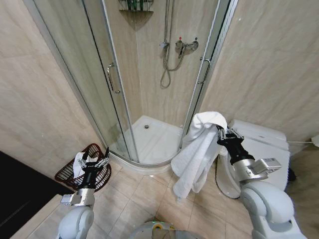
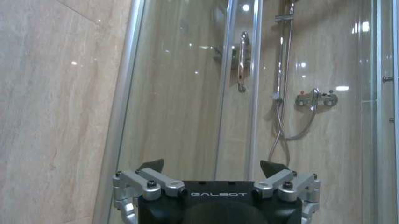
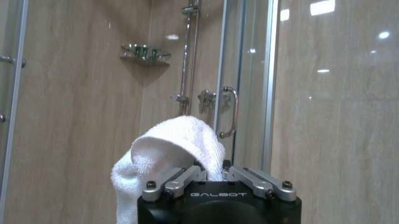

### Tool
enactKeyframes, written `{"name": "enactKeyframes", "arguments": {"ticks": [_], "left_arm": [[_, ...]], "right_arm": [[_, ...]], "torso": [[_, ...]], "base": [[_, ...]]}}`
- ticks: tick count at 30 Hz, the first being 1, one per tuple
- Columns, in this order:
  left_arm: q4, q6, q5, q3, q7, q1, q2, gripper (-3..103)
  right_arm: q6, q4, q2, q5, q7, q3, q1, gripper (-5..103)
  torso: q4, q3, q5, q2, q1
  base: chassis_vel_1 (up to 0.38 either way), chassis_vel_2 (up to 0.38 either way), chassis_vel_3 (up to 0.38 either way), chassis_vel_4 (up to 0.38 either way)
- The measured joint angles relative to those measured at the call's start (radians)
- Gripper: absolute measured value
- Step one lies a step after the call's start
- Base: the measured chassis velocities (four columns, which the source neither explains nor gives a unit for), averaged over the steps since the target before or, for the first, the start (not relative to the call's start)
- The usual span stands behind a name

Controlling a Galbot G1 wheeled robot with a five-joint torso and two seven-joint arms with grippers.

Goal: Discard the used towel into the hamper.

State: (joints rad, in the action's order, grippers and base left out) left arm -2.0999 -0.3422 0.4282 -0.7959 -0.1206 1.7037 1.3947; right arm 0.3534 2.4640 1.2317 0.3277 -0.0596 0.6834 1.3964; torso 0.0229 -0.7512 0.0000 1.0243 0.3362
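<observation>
Tiled floor by the shower (image 1: 149, 134) — right tool (image 1: 221, 133) clamps the towel (image 1: 197, 154), left tool (image 1: 94, 160) spread empty above the hamper (image 1: 67, 174).

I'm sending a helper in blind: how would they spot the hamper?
Start at the glass shower stall; on the tiled floor to its left, against the wall, sits the hamper. It is a dark red-brown wire basket, behind the open left gripper.
</observation>
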Motion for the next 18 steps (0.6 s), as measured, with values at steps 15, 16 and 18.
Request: {"name": "enactKeyframes", "arguments": {"ticks": [15,16,18], "left_arm": [[0.005,-0.005,0.006,-0.003,0.000,-0.002,-0.003,100],[0.005,-0.005,0.006,-0.003,0.000,-0.002,-0.003,100],[0.005,-0.005,0.007,-0.003,0.000,-0.002,-0.003,100]], "right_arm": [[0.005,-0.003,0.002,-0.008,0.002,-0.006,-0.003,8],[0.001,-0.003,0.002,-0.005,0.000,-0.007,-0.003,8],[-0.003,-0.003,0.002,-0.001,-0.003,-0.008,-0.003,8]], "torso": [[0.0000,0.004,0.0000,-0.006,-0.003],[0.0000,0.004,0.0000,-0.007,-0.003],[0.0000,0.004,0.0000,-0.007,-0.003]], "base": [[0.000,0.000,0.000,0.000],[0.000,0.000,0.000,0.000],[0.000,0.000,0.000,0.000]]}}
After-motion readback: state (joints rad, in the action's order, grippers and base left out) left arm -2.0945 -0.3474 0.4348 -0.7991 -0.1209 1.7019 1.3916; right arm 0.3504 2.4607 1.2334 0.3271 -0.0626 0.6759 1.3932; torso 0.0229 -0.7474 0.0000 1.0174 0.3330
